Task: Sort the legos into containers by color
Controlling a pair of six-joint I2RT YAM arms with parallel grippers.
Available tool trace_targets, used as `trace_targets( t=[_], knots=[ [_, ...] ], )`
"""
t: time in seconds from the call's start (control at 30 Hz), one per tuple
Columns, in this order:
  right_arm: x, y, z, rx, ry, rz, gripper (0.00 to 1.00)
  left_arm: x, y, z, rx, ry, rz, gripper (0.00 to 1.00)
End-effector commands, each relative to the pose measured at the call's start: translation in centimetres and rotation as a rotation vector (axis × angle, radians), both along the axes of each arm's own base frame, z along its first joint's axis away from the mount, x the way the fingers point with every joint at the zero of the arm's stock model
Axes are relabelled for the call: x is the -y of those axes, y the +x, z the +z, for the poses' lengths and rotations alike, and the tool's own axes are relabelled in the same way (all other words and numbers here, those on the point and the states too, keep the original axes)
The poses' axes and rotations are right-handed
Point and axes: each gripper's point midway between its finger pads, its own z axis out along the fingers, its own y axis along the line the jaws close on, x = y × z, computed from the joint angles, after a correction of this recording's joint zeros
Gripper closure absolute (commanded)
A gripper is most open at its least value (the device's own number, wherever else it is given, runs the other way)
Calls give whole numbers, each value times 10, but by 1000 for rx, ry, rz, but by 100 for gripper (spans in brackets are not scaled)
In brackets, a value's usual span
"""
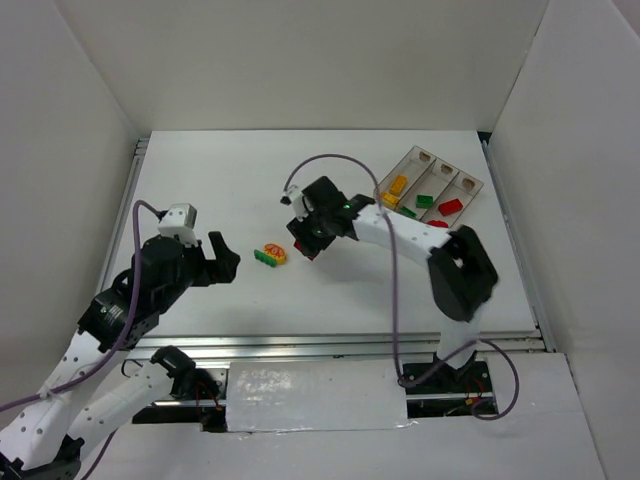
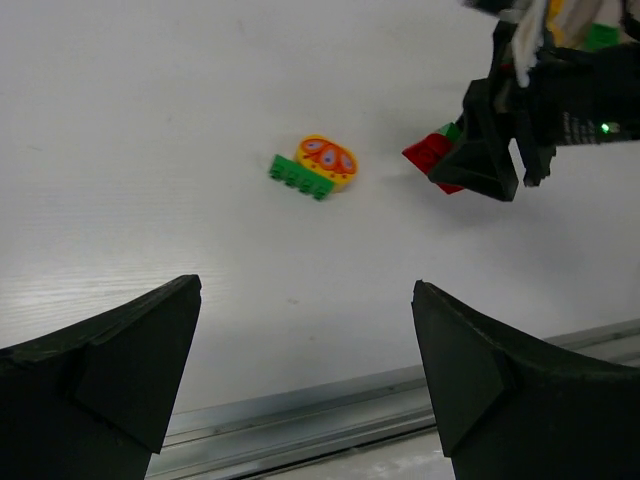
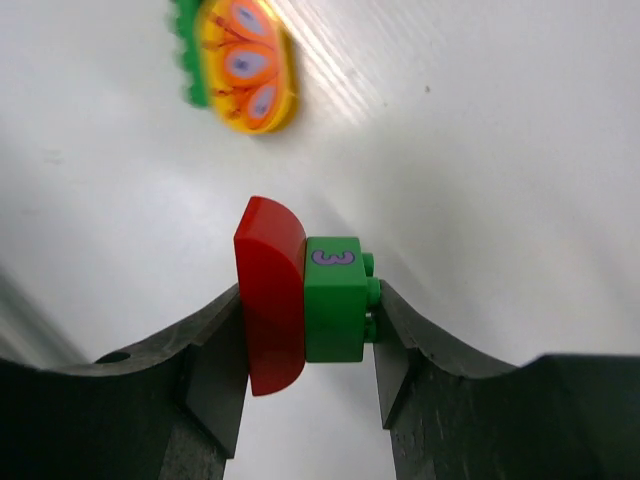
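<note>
Gripping a red brick (image 3: 270, 300) and a green brick (image 3: 335, 300) pressed side by side, the right gripper (image 3: 305, 325) is clenched on the pair near the middle of the table (image 1: 220, 180); whether they are lifted I cannot tell. The left gripper (image 2: 305, 370) stands released near the left edge, holding nothing. The tray (image 1: 450, 166) at the far right corner already carries yellow, green and red bricks, apparently one colour per compartment. Left to sort, by my reckoning: this mixed pair, plus a green strip (image 2: 298, 176) touching an orange oval piece (image 2: 327, 160).
</note>
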Motion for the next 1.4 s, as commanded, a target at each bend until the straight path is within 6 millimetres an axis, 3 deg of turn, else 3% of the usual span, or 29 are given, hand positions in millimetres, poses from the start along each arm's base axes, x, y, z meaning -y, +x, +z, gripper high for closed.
trace_targets(
  t=[0.0,0.03,0.07,0.1,0.17,0.2,0.27,0.3,0.37,0.5,0.73,0.83,0.93,0.97,1.13,1.17,1.23,1.27,1.3,1.37],
  knots=[
    [-19,-20,89,116,338,-77,96,47,10,34,26,-249,-99,1],
    [-15,-34,119,144,416,-93,100,60,15,44,48,-310,-129,0],
    [-13,-43,126,157,451,-98,100,69,16,44,37,-351,-150,0],
    [-6,-68,131,146,486,-79,100,86,15,45,-2,-422,-202,1],
    [2,-90,127,135,510,-83,100,109,20,58,25,-523,-280,1],
    [7,-101,143,151,557,-89,100,127,15,56,-33,-587,-346,0],
    [12,-119,142,142,575,-90,100,146,17,70,-7,-668,-429,0],
    [18,-126,155,157,609,-93,100,155,19,66,-52,-710,-445,0],
    [25,-134,156,158,620,-113,100,173,15,73,-59,-777,-532,1],
    [42,-141,178,200,678,-161,100,196,5,72,-99,-772,-594,4],
    [49,-137,180,204,660,-218,100,226,-11,62,-151,-774,-662,12],
    [48,-140,186,199,694,-210,100,230,-9,53,-176,-761,-657,25],
    [50,-136,187,206,705,-249,100,234,-9,51,-181,-757,-669,56],
    [50,-136,188,200,712,-260,100,235,-8,49,-183,-747,-670,73],
    [45,-132,187,177,728,-288,100,240,-6,46,-179,-706,-694,100],
    [43,-132,187,168,730,-293,100,241,-6,47,-174,-700,-701,100],
    [38,-137,188,141,744,-266,83,241,-6,48,-165,-690,-714,100],
    [37,-141,190,130,761,-250,61,240,-6,49,-144,-678,-726,100],
    [33,-151,191,99,782,-204,1,240,-6,52,-126,-673,-733,100],
    [32,-165,194,78,813,-126,0,236,-8,56,-93,-645,-752,100]
  ],
)
